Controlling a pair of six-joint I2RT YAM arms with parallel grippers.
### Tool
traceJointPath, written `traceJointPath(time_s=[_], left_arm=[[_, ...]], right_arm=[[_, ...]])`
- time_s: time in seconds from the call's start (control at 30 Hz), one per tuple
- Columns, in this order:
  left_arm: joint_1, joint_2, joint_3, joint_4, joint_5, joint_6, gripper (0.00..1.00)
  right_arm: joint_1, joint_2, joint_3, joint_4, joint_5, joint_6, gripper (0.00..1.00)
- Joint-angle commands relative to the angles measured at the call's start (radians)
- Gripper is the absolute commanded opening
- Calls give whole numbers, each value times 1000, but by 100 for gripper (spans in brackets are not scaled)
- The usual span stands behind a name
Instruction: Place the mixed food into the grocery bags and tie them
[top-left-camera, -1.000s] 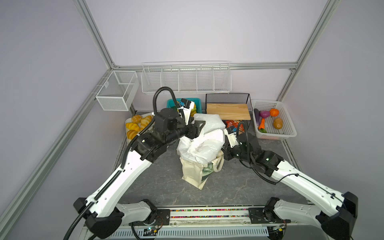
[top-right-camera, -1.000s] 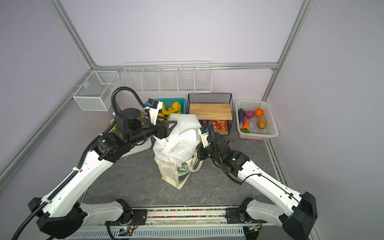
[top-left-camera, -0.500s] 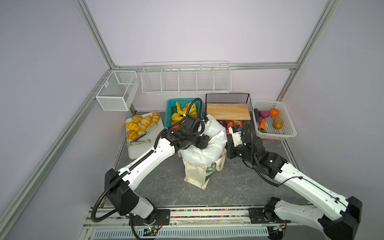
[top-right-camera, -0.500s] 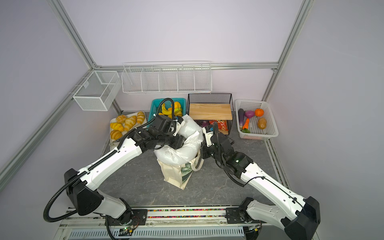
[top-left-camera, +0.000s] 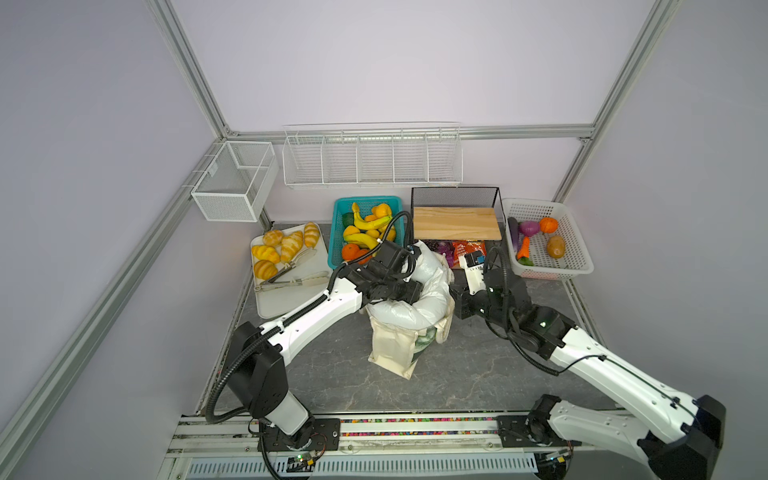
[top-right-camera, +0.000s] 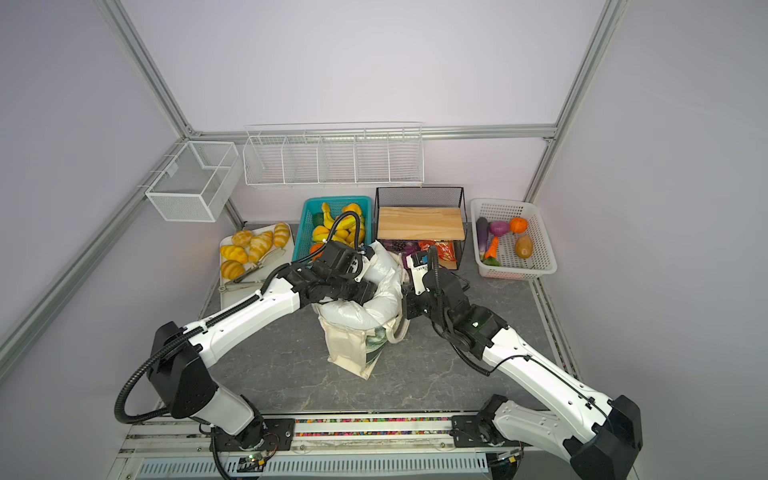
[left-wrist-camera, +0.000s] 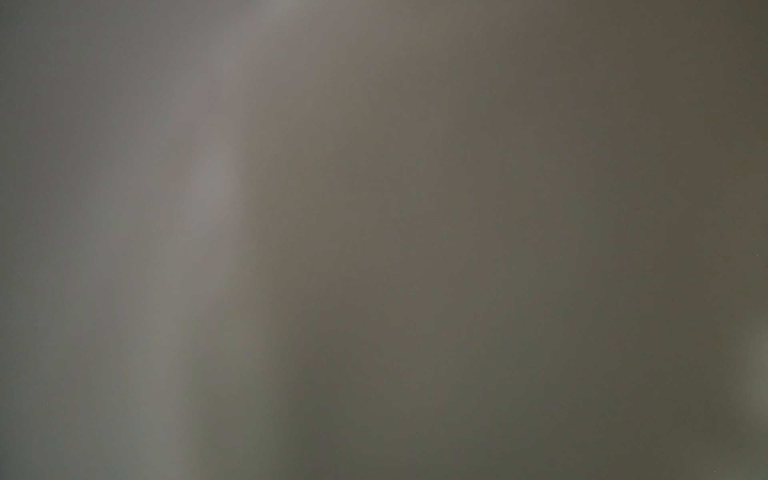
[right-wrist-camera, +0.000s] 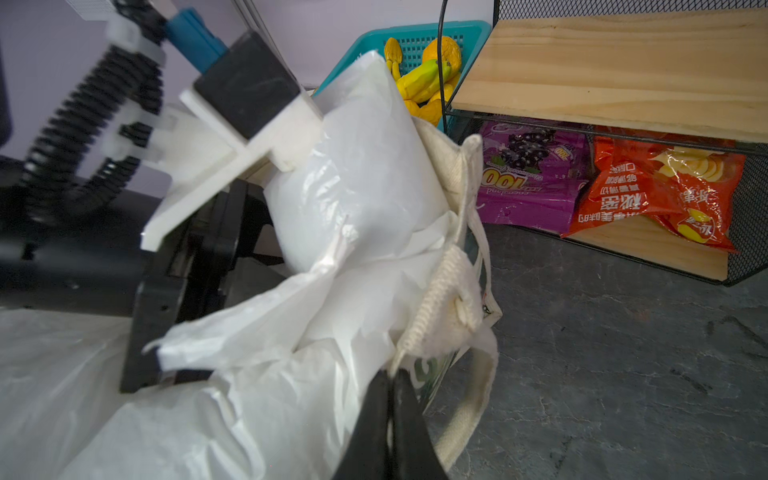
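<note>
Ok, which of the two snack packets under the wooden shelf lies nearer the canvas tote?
The purple packet with the grape picture. It lies right next to the canvas tote, while the orange-red packet lies beyond it, farther from the tote.

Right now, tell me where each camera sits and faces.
Top views: high in front, looking down on the table; both show left arm, right arm, white plastic bag, canvas tote.
Left wrist: only grey blur; direction unreadable.
Right wrist: beside the tote, facing teal basket and wooden shelf; its right gripper pinches the tote's rim.
Shared: top and right wrist views both show bag, tote, basket.
</note>
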Motion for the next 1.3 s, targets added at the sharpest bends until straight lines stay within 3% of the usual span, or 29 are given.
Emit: traceJointPath(time_s=[0.0, 0.5, 0.93, 1.1, 1.27], left_arm=[[-15, 95, -48, -157, -16, 5, 57], [-42, 107, -199, -2, -80, -2, 59], [-77, -188, -85, 32, -212, 20, 67], [-77, -304, -104, 129, -236, 17, 71], [-76, -366, -68, 78, -266, 27, 72]], right_arm=[[-9, -30, 7, 134, 2, -16, 7], [-10, 11, 56, 151, -15, -20, 7], [-11, 25, 94, 146, -52, -3, 7], [-10, 20, 86, 139, -49, -3, 7], [-10, 25, 80, 145, -53, -3, 7]])
